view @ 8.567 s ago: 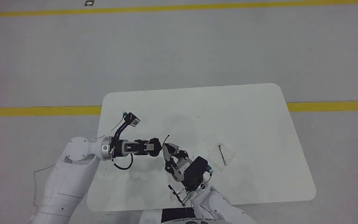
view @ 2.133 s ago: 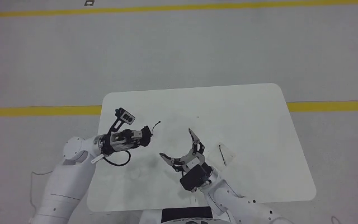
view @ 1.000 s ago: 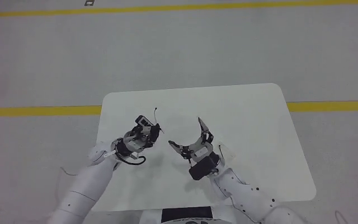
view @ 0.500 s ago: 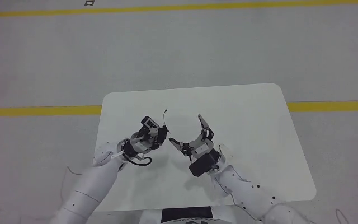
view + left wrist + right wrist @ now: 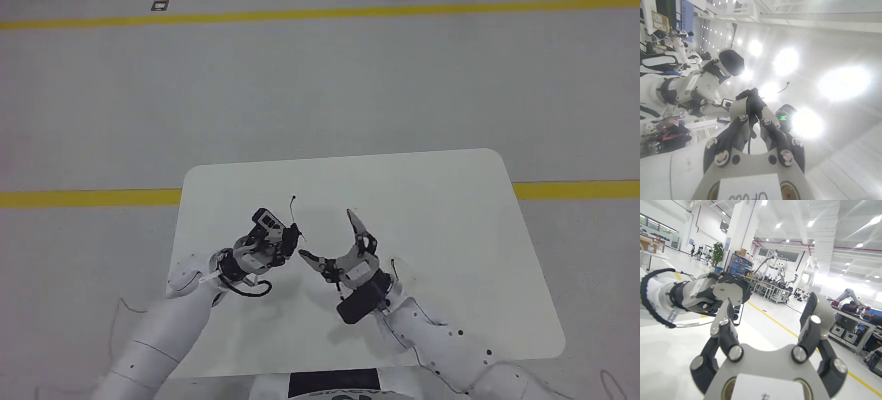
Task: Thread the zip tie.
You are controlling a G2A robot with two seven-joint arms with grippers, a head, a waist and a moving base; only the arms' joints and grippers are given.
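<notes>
Currently zip tie point(image 5: 293, 210) is pinched in the closed left gripper point(image 5: 287, 240), free end toward 12 o'clock; right gripper point(image 5: 325, 235), at its 3 o'clock, is spread wide, empty. Judged light, whippy: best gripped near the end

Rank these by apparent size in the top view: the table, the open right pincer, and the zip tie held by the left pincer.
1. table
2. right pincer, its jaws spread wide
3. zip tie, a thin strand sticking out of the left pincer
</notes>
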